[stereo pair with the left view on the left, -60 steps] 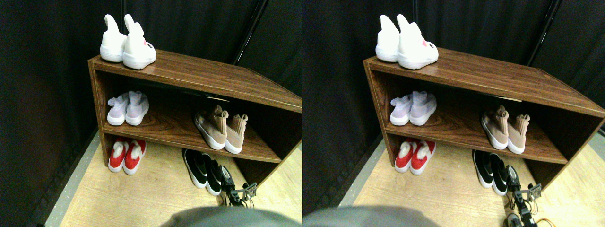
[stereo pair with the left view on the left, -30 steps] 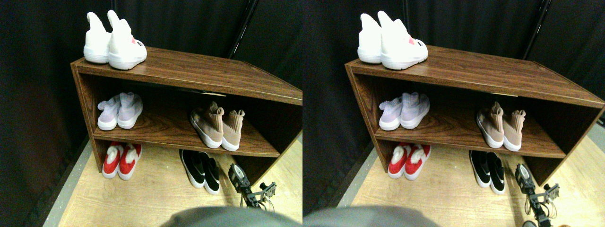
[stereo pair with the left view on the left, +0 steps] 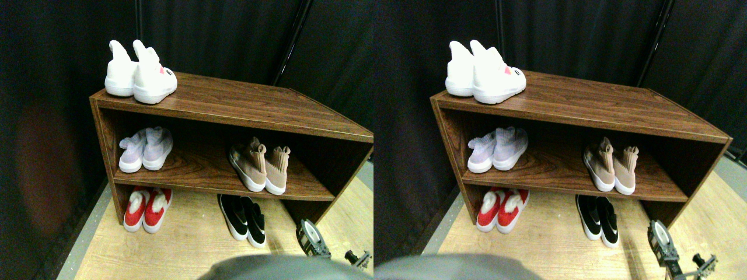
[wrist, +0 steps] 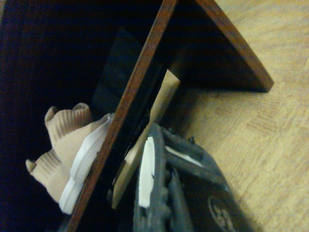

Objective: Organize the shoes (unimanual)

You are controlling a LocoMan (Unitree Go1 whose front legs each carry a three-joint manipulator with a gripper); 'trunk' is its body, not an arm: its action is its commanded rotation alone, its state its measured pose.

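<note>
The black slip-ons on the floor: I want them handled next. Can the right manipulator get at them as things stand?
Probably yes. The black slip-ons stand under the shelf's front edge, toes outward, and bare floor lies between them and the right gripper beside them.

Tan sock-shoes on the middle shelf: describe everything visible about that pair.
The tan sock-shoes are a pair of high knit sneakers with ribbed ankle cuffs and white soles. They stand upright, side by side and touching, on the right part of the wooden rack's middle shelf, toes toward the back, heels near the front edge, angled slightly. The wrist view shows them from the side, past the shelf's edge. Nothing else touches them.
</note>
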